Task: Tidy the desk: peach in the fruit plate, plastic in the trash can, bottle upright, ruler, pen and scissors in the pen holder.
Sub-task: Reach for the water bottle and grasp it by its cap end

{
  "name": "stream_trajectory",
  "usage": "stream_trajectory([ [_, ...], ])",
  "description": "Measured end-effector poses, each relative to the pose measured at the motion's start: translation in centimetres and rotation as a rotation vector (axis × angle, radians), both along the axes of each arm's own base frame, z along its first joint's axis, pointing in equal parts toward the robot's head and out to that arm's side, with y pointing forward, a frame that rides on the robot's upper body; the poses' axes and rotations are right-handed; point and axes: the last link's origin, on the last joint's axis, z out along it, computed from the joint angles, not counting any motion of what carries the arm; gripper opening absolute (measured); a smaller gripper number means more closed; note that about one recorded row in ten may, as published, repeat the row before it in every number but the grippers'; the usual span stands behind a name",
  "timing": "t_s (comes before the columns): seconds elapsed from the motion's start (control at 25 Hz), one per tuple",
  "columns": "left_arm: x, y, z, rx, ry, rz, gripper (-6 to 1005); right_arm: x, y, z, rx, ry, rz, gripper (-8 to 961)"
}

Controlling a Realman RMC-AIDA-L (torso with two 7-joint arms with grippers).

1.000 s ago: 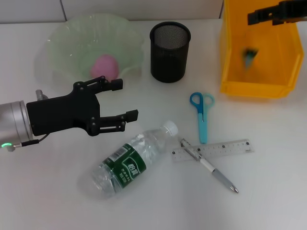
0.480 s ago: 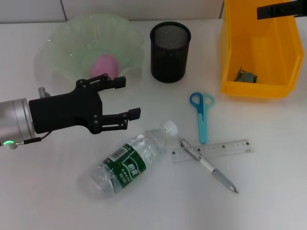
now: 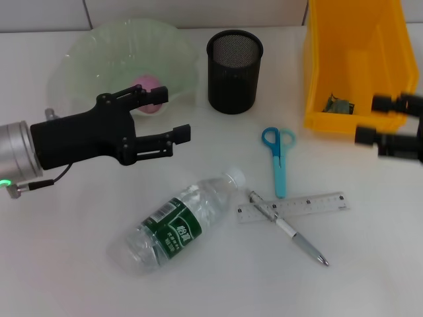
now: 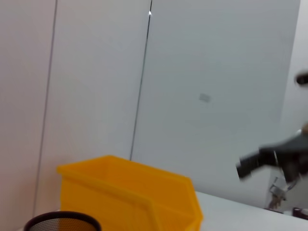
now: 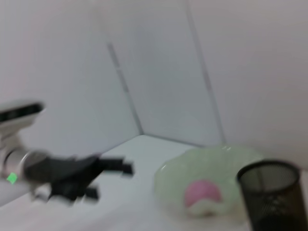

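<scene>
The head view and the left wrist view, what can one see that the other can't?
Only the head view shows the bottle lying on its side, the scissors, the ruler with the pen across it, the peach in the green fruit plate, the plastic scrap in the bin, and the left pincer, open. Both views show the pale wall panels behind. Both show the yellow trash can, the mesh pen holder and the right pincer.
</scene>
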Motion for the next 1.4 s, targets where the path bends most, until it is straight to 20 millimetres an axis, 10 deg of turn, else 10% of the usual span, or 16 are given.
stream_trajectory([
  [0.44, 6.9, 1.2, -1.0, -0.166, 0.219, 0.125, 859, 5.6, -4.2, -3.6, -0.039, -0.086, 0.015, 816],
  [0.84, 13.1, 0.9, -5.4, -0.120, 0.643, 0.278, 859, 6.7, -4.4, -3.9, -0.035, -0.120, 0.002, 815],
  [1.4, 12.5, 1.2, -8.6, -0.132, 0.768, 0.275, 860, 6.6, -3.9, -4.1, -0.031, -0.127, 0.002, 814],
])
